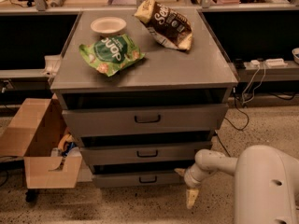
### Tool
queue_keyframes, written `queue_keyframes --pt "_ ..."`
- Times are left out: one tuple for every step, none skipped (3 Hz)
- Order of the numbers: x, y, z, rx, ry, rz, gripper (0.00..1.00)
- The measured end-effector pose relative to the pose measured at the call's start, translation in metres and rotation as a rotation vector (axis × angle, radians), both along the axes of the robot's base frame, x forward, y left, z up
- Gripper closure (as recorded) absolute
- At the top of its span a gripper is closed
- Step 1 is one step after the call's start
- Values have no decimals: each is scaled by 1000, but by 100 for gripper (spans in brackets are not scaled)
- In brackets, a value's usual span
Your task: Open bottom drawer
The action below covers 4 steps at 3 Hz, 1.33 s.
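This looks like a robotics lab or workshop. A grey metal table (187, 73) with three drawers stands on a speckled floor (264, 129), backed by long dark benches (23, 73). A power strip (267, 62) lies on the bench past the table's right edge, and cables (244, 91) trail from it to the floor. An open cardboard box (39, 139) sits by the table's front left corner. A bowl (108, 25) and two snack bags (111, 54) lie on the table. A white robot arm (266, 185) reaches in low by the front right corner, its gripper (185, 185), fingers apart, just beside the bottom drawer (121, 178).
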State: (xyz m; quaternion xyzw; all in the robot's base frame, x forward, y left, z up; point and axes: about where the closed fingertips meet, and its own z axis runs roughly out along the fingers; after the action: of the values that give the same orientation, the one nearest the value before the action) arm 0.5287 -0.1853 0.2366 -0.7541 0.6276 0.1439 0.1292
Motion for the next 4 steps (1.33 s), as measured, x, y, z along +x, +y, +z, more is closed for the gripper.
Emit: queue_keyframes --pt "22 0 -12 5 -33 13 0" --pt "39 -5 -33 0 -40 -14 0" --pt "45 -10 -65 42 -62 -111 16" --pt "46 -11 -80 74 -73 -157 39"
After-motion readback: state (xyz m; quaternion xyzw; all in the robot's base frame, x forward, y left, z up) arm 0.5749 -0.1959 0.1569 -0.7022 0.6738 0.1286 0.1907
